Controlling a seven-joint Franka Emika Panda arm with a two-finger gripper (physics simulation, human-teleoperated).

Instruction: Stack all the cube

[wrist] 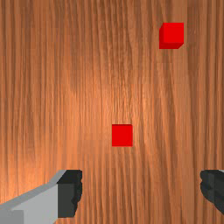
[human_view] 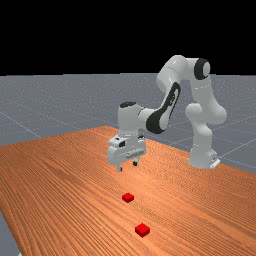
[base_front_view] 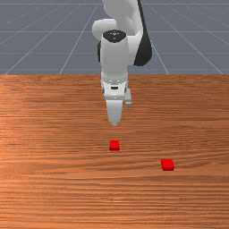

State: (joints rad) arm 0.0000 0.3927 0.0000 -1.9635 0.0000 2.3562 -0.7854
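Lying on our table [base_front_view: 53, 192], the first red cube [base_front_view: 114, 145] sits apart from the second red cube [base_front_view: 167, 164], which is farther toward the front view's right. Nearer the first, we hold our gripper [human_view: 127, 166] raised, jaws released and spread wide.

Bare desk [base_front_view: 53, 134] parts the inner cube [human_view: 128, 197], nearer the arm-side edge, from the outer cube [human_view: 142, 230]. The claw [human_view: 127, 166] has room to pass between them, around either, or above both; down on the wood, each blocks its own spot.
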